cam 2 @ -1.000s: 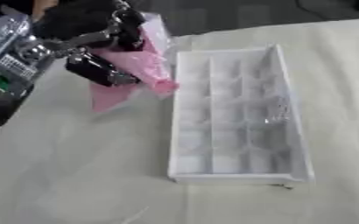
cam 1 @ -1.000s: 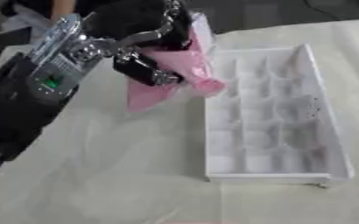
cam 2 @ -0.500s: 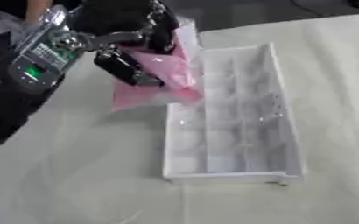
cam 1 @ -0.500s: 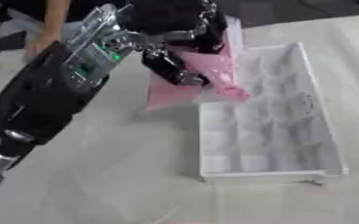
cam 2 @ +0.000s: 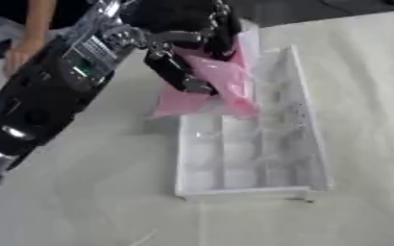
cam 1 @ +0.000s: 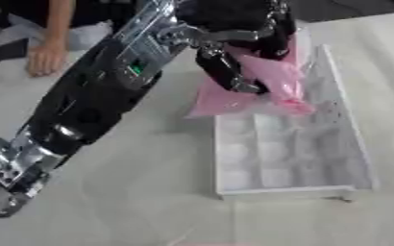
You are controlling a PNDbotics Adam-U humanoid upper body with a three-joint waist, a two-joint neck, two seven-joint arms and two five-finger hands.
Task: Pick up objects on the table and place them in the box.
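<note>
Left arm (cam 1: 91, 101): glossy black shell, silver metal brackets at the joints, small green-lit panel on the forearm just behind the left hand (cam 1: 234, 53). Hand is black with silver linkage bars and dark fingers (cam 1: 221, 72).

We found no readable text, label, brand or number anywhere. The left arm (cam 1: 108, 91) carried a small green-lit panel (cam 1: 134, 68), but we could not make out anything on it.

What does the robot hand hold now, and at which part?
The left robot hand holds a pink bag by its upper part, fingers curled around it, above the white box.
</note>
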